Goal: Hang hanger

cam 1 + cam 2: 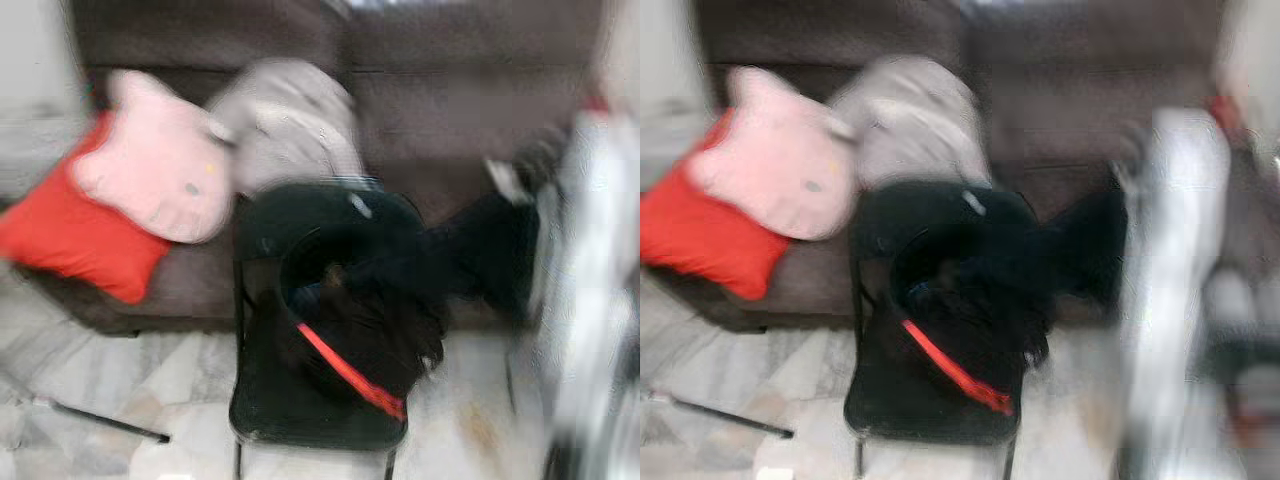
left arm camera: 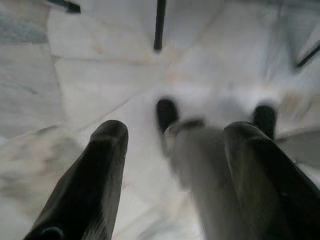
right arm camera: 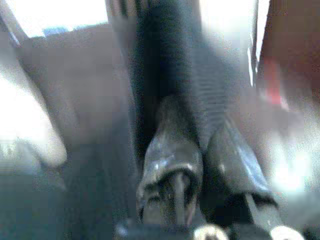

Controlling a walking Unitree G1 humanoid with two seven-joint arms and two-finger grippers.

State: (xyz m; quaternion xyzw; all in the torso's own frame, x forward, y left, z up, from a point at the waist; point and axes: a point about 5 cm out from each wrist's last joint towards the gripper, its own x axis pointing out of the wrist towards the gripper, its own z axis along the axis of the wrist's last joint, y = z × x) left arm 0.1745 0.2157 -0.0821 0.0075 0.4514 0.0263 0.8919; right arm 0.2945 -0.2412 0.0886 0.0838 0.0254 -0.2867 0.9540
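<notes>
you're looking down through heavy motion blur at a black chair standing on pale marble floor, just in front of a brown sofa. dark clothing is lying heaped on the chair seat, with a red strip running across it, and more dark fabric is trailing off to the right toward the sofa. on the sofa's left side a red cushion is sitting under a pink cat-shaped pillow, with a grey bundle just right of it. a thin dark rod is lying on the floor at near left.

your left gripper is hanging over the floor with its fingers spread apart and nothing between them. your right gripper is showing its two fingertips pressed close together against dark ribbed fabric; you cannot tell whether they are pinching it. no hanger is clear enough to pick out in this blur, so you cannot tell where it is.
</notes>
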